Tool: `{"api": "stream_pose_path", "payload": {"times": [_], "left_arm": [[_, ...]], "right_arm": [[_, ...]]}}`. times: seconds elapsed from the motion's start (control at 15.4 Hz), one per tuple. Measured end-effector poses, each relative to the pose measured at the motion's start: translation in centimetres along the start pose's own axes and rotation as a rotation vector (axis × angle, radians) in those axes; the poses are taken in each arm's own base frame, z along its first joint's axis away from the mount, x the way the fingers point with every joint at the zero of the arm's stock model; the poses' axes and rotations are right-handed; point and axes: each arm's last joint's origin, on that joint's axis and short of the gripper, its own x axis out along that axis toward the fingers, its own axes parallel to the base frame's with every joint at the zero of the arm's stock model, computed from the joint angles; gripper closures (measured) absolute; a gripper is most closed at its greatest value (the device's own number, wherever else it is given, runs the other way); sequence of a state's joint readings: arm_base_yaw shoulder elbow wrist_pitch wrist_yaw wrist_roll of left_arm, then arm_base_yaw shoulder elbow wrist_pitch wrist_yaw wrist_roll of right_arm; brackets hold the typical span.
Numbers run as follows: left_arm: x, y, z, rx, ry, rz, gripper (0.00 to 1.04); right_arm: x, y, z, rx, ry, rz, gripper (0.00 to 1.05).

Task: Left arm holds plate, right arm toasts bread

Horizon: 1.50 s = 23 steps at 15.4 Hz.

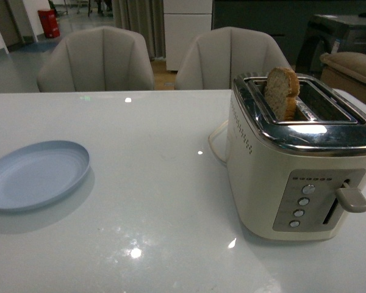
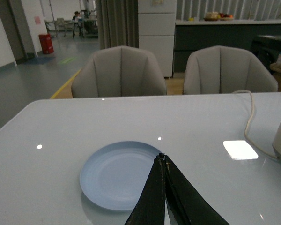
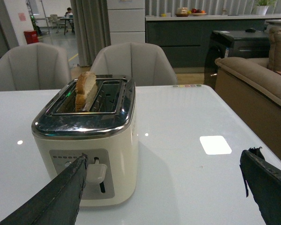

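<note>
Room: we see grey chairs (image 1: 97, 58) behind a white desk (image 1: 158, 183).
Toaster (image 1: 299, 165): its lever (image 1: 352, 199) seems still up, so we judge toasting not started.
Plate (image 1: 36, 174): flat on the desk, not yet lifted.
Bread (image 1: 282, 91): standing high in the slot.
Left claw (image 2: 165, 161): closed, empty, over the plate rim.
Right claw (image 3: 164, 183): wide open, empty, one finger near the lever.

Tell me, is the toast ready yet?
Not yet. The bread already stands in the toaster slot, but its lever is up. The right gripper is open near the toaster. The plate lies empty on the table; the shut left gripper holds nothing.
</note>
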<state>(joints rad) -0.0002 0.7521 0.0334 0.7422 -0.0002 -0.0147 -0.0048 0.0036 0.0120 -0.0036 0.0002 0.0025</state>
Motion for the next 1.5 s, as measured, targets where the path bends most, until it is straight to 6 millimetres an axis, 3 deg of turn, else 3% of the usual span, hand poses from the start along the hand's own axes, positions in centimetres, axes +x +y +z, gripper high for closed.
{"api": "stream_pose_path", "payload": {"times": [0.13, 0.59, 1.5], "left_arm": [[-0.7, 0.0, -0.9, 0.0, 0.061, 0.001, 1.03], [-2.5, 0.0, 0.1, 0.0, 0.009, 0.0, 1.03], [-5.0, 0.0, -0.3, 0.0, 0.032, 0.0, 1.03]], "right_arm": [[0.0, 0.0, 0.0, 0.0, 0.0, 0.0, 0.06], [0.0, 0.0, 0.0, 0.0, 0.0, 0.0, 0.06], [0.0, 0.0, 0.0, 0.0, -0.001, 0.0, 0.06]]}}
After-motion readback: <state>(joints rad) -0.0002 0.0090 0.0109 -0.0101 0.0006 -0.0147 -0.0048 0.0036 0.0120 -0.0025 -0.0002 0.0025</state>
